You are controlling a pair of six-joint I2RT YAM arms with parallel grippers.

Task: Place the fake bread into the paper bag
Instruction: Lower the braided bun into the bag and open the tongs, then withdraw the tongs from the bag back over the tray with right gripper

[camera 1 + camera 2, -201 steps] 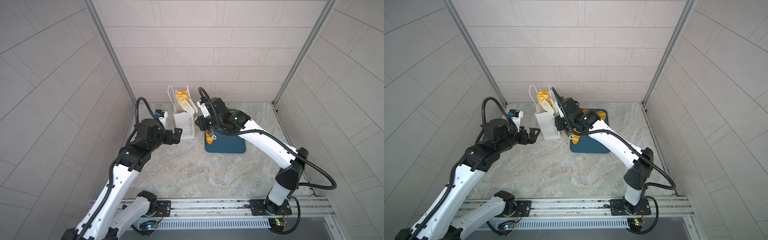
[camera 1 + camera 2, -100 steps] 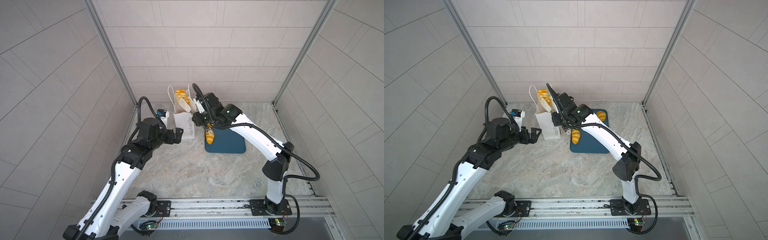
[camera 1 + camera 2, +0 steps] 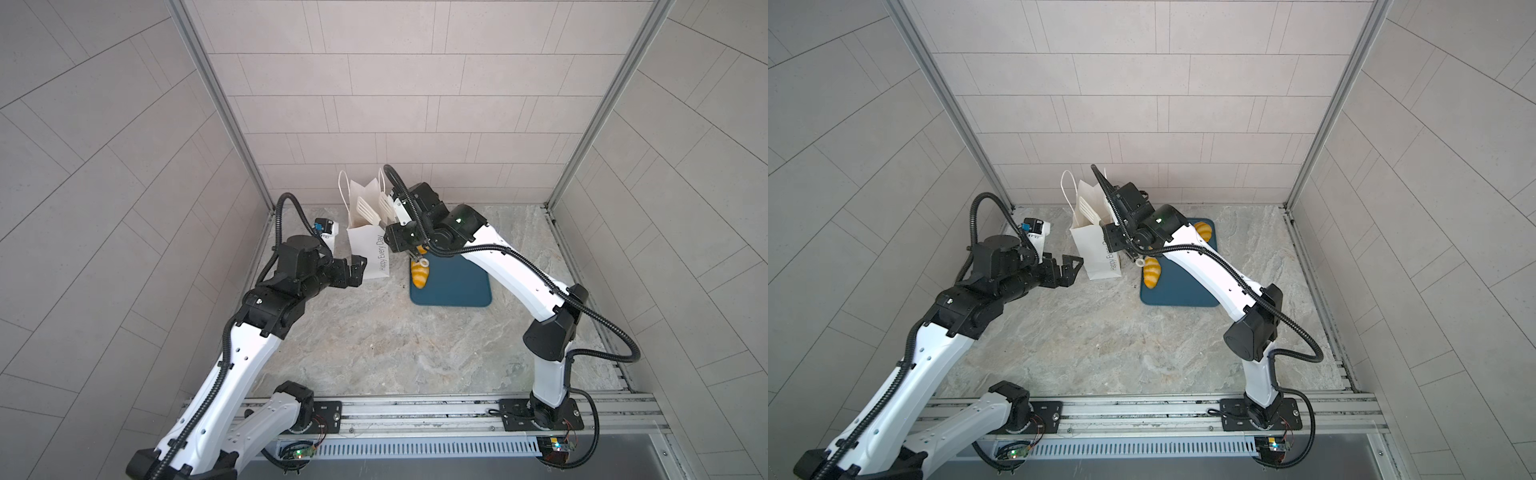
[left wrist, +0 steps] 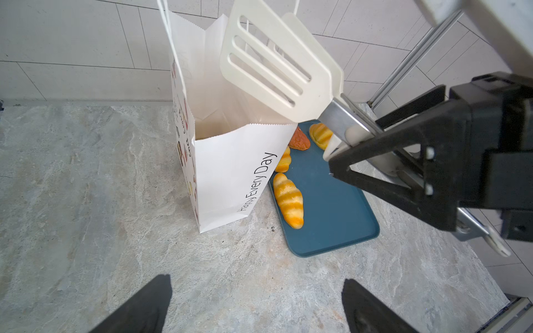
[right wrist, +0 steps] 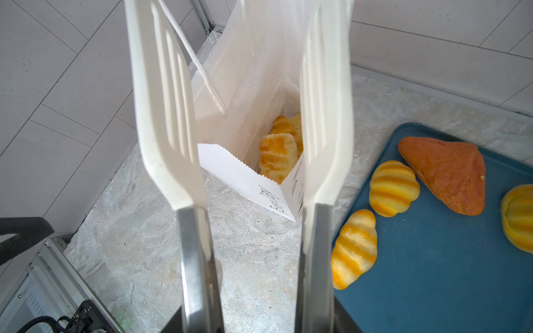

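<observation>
i've got the right gripper (image 4: pixel 356 144) clamped on the tongs (image 4: pixel 271 66), blades spread apart over the open bag (image 3: pixel 368 249), upper middle in both top views. bread (image 5: pixel 277 155) lies down inside it; four pastries (image 5: pixel 393 187) sit on the tray (image 3: pixel 457 286) just right of it. left gripper (image 4: pixel 256 284) is wide open, holding nothing.

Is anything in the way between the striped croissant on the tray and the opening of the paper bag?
Nothing visible blocks it. The striped croissant lies uncovered on the teal tray, beside the open paper bag. Only the white tongs hang over the mouth, blades apart and empty.
</observation>
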